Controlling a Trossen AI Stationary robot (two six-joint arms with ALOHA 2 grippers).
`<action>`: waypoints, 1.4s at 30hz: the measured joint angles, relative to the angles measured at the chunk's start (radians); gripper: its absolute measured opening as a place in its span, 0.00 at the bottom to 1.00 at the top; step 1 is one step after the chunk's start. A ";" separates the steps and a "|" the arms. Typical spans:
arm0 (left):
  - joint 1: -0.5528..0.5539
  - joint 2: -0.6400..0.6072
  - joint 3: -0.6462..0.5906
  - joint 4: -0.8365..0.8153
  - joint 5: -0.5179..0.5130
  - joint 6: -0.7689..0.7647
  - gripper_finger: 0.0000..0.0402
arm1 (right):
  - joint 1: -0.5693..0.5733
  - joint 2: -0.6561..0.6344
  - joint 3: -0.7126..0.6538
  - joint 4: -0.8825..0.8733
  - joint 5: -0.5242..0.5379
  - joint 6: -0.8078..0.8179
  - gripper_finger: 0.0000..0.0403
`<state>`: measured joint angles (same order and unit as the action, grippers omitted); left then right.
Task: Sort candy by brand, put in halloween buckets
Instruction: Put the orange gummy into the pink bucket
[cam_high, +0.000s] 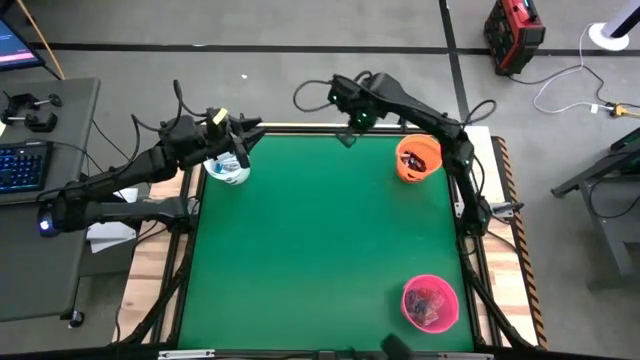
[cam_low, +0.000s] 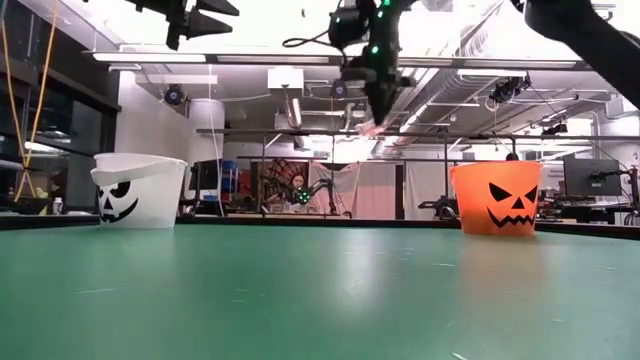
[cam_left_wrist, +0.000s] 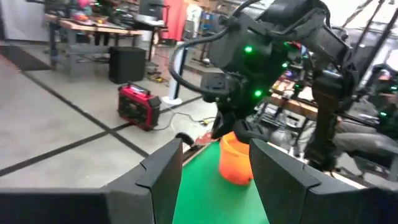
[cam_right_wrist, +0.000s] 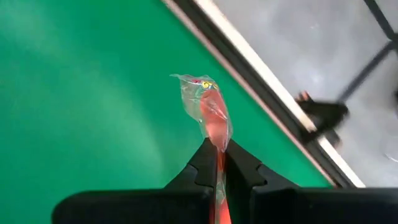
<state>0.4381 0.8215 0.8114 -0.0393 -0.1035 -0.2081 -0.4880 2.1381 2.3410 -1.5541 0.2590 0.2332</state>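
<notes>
My right gripper (cam_right_wrist: 217, 152) is shut on a candy (cam_right_wrist: 208, 112), a red sweet in a clear crinkled wrapper, high above the green table's far edge (cam_high: 300, 128). In the low view the candy (cam_low: 370, 128) hangs under the fingers, between the white bucket (cam_low: 140, 190) and the orange bucket (cam_low: 497, 197). My left gripper (cam_left_wrist: 216, 144) stands open and empty, level, above the white bucket (cam_high: 228, 168) at the far left. The orange bucket (cam_high: 418, 158) at the far right and the pink bucket (cam_high: 431, 302) at the near right each hold sweets. My right gripper pinches the candy between its two fingertips by the lower end of the sweet and wrapper (cam_right_wrist: 217, 146). The fingers point steeply down. The rest of the candy sticks out past the fingertips, its twisted wrapper end (cam_right_wrist: 189, 81) free. It is lifted well clear of the table.
Green felt (cam_high: 320, 240) lies between the three buckets. Beyond the far edge are a red device (cam_high: 514, 35) and cables on the floor. A desk with a keyboard (cam_high: 22, 165) stands to the left.
</notes>
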 joint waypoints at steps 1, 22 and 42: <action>0.000 0.000 0.000 0.001 0.014 0.001 0.43 | 0.014 -0.011 -0.002 -0.024 0.013 0.015 0.00; 0.000 0.000 0.000 0.005 0.130 0.023 0.43 | 0.707 -0.972 -1.134 0.251 -0.205 1.116 0.00; -0.328 0.179 -0.001 0.274 -0.024 -0.279 0.43 | 1.419 -1.056 -1.526 0.879 -0.292 1.474 0.00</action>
<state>0.1102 1.0009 0.8108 0.2344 -0.1272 -0.4873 0.9311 1.0818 0.8154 -0.6750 -0.0331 1.7073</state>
